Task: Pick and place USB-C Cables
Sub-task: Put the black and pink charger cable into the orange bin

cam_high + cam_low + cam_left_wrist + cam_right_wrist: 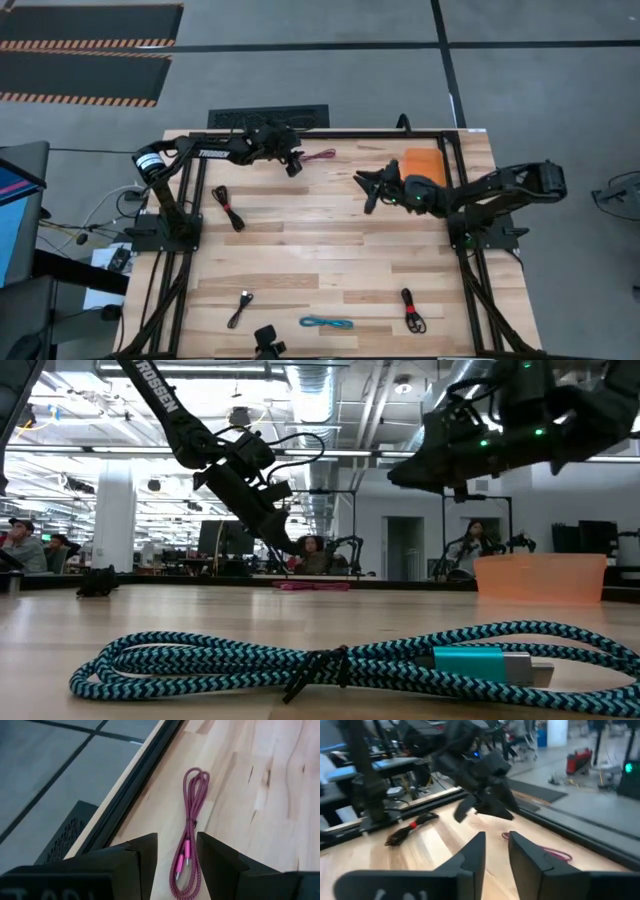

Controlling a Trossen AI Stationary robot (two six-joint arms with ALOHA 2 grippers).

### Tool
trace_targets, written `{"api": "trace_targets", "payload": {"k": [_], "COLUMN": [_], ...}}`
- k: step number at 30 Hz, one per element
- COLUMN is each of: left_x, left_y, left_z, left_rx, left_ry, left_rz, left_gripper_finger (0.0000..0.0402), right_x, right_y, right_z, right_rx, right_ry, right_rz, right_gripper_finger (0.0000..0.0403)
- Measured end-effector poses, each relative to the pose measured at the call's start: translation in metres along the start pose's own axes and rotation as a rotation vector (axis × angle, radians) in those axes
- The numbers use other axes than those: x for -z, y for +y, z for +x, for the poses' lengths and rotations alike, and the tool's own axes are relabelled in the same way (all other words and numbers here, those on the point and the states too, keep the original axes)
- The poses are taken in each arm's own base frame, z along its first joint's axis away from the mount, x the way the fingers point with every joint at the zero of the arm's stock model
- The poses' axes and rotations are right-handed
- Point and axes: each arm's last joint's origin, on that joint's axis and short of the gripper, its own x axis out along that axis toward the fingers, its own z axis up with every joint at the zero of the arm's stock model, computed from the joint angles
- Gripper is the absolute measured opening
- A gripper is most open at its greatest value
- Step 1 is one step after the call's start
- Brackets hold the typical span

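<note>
A magenta-red cable bundle (192, 805) lies flat near the table's far edge (320, 156). My left gripper (176, 840) hangs open just above the bundle's connector end, a finger on either side, touching nothing (293, 165). My right gripper (368, 190) hovers open over the table's middle, left of the tray, empty, its fingers (496, 837) pointing at the left gripper. A black-and-red cable (228, 207) lies on the left. Along the near edge lie a black-grey cable (240, 308), a teal cable (330, 660) and another black-and-red cable (412, 312).
A flat orange tray (422, 160) (540, 577) sits at the table's far right corner, behind my right gripper. Black frame rails (200, 230) run along the table's sides. Bare wood (320, 250) spreads across the middle. People sit in the room beyond.
</note>
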Motion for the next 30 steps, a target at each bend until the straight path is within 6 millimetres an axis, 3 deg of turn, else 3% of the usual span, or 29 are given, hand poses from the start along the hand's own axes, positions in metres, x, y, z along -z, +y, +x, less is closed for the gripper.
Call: {"api": "trace_targets", "payload": {"k": [4,12,30], "left_x": [0.005,0.007,-0.032], "left_y": [0.001,0.003,-0.001], "left_z": [0.0,0.0,-0.003], "left_rx": [0.007,-0.021,0.072], "left_ry": [0.047,0.067,-0.072], "left_rz": [0.016,0.071,0.143], "left_gripper_finger": [0.0128,0.0127,0.0127], "right_x": [-0.004,-0.022,-0.023], "right_y": [-0.006,-0.008,-0.008], "right_z": [0.004,-0.005,-0.007], "right_rx": [0.051,0.061,0.06], "right_ry": [0.06,0.063,0.068], "right_rz": [0.1,0.115,0.088], "right_gripper_finger": [0.0145,0.0164,0.0159]}}
